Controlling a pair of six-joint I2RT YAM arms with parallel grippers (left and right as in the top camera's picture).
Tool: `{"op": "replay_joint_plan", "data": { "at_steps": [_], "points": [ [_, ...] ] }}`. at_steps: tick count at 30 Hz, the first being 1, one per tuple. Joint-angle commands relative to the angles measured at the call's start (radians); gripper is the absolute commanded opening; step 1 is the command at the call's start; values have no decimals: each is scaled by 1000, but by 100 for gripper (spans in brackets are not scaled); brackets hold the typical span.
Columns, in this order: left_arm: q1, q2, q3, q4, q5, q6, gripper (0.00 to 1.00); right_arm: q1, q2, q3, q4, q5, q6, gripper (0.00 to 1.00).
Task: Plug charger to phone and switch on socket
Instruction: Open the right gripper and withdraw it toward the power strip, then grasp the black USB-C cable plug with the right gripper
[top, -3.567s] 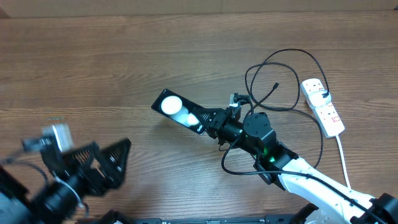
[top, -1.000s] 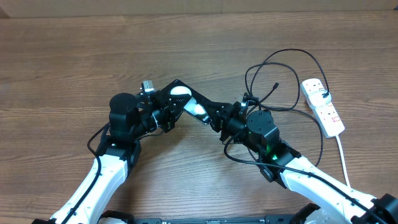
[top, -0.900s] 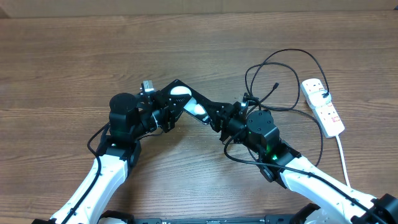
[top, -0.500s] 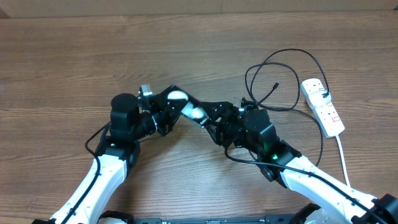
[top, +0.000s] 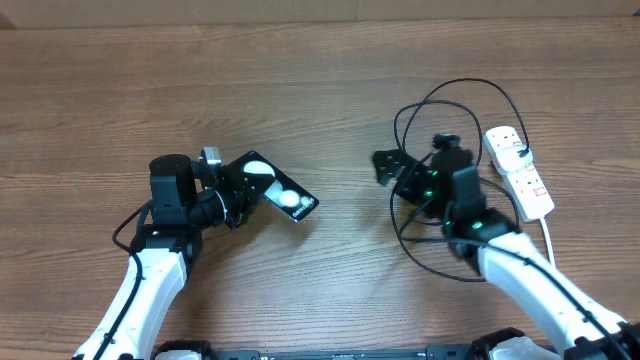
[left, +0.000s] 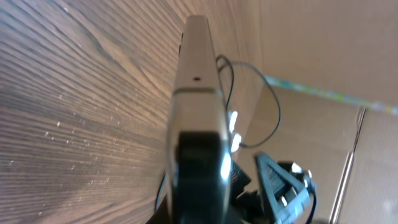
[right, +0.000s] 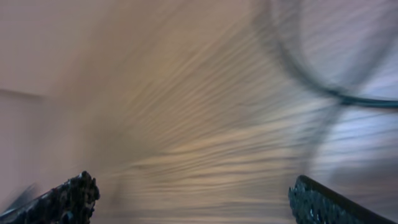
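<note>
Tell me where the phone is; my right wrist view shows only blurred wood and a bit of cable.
Observer: The left gripper holds the phone by one end, well to the left of your arm.
Operator: Give me my right gripper's position.
Observer: The right gripper stands open over the charger loops, holding nothing.
Operator: Place the socket.
Observer: The socket lies just right of those loops, untouched.
</note>
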Motion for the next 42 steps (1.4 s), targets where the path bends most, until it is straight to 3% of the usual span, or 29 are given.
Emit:
{"op": "replay_joint_plan", "data": {
  "at_steps": [1, 6, 8, 15, 21, 29, 42],
  "points": [
    [2, -3, 6, -1, 90, 100, 4, -48, -1, 159, -122, 80, -193, 100],
    [-2, -3, 6, -3, 130, 108, 4, -76, 57, 404, -444, 225, -209, 100],
    [-2, -3, 6, -3, 156, 108, 4, -78, 87, 458, -497, 225, -216, 100],
    [-2, -3, 6, -2, 243, 108, 4, -80, 111, 449, -420, 233, -216, 100],
    [-2, -3, 6, -2, 245, 108, 4, -87, 292, 470, -404, 233, -211, 99],
    [-2, -3, 6, -3, 245, 108, 4, -122, 573, 675, -558, 233, -153, 82],
    [-2, -3, 6, -3, 245, 108, 4, -154, 687, 684, -550, 232, -2, 64]
  ]
}}
